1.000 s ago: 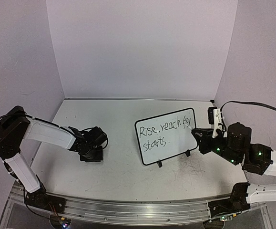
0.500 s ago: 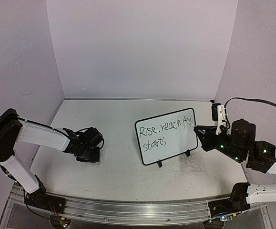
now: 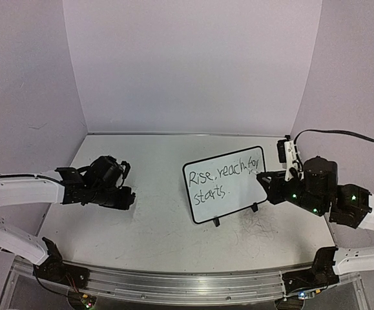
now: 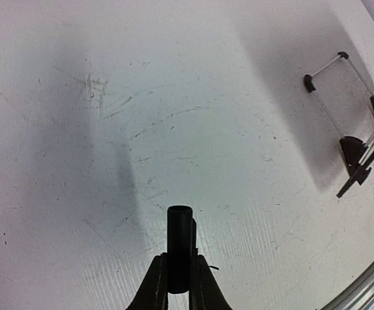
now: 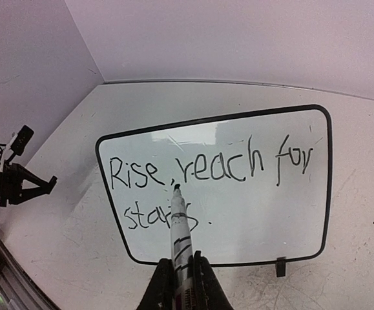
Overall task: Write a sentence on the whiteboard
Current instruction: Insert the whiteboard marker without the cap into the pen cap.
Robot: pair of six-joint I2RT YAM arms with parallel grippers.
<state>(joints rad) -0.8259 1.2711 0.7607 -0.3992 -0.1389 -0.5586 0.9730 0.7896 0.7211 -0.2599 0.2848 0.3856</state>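
Robot lab, plain backdrop walls [image 3: 193,64], scuffed tabletop [image 3: 154,226] (alu rail [image 3: 174,279])

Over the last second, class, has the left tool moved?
Yes. The left tool has shifted left, farther from the whiteboard, which stayed put.

The marker [image 5: 179,226] hides letters in the second line of the sentence [image 5: 216,169]; the left wrist view's right edge cuts off the whiteboard [image 4: 353,150].

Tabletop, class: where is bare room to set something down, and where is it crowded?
Bare: between the left claw and the whiteboard; behind the whiteboard to the back wall. Crowded: the whiteboard's right edge, where the right claw holds a marker.
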